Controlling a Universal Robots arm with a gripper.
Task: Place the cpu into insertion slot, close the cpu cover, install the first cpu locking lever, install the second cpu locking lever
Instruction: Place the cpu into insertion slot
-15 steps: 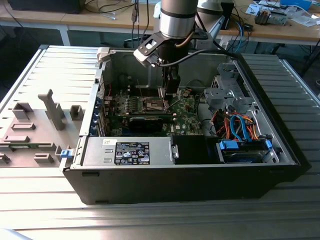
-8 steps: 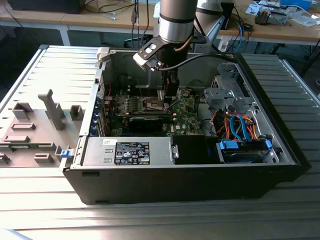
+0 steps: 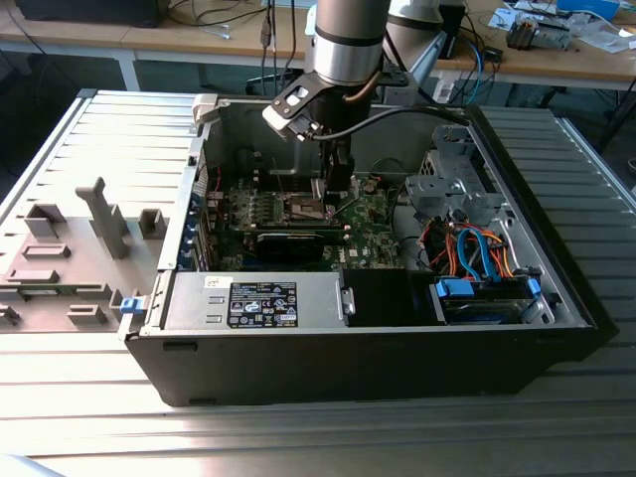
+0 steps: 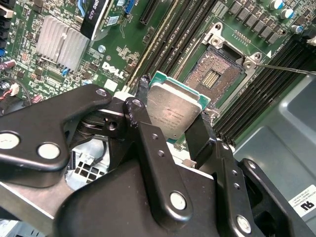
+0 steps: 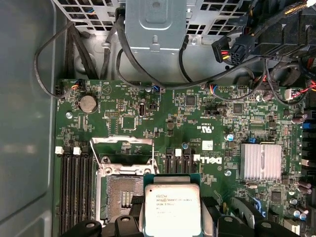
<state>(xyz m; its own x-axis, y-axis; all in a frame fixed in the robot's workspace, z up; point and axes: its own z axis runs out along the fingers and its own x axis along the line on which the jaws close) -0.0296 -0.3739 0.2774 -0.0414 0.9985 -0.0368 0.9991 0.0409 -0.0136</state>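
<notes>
My gripper (image 4: 172, 121) is shut on the cpu (image 4: 174, 112), a flat square chip with a dull silver top and a green rim. One black finger (image 4: 139, 104) and its partner press opposite edges. The cpu (image 5: 172, 210) hangs a little above the green board, beside the insertion slot (image 5: 120, 193), not over it. The insertion slot (image 4: 213, 75) lies bare, its dark contact field showing. The cpu cover (image 5: 123, 140) stands swung up at the socket's far edge. In the exterior view my gripper (image 3: 336, 199) reaches down into the open computer case just above the board.
A thin locking lever wire (image 4: 286, 69) sticks out beside the socket. Black memory slots (image 5: 74, 190) flank it. A finned heat sink (image 5: 260, 160) is on the board. A black-labelled box (image 3: 263, 301), a drive cage (image 3: 447, 184) and orange and blue cables (image 3: 477, 248) crowd the case.
</notes>
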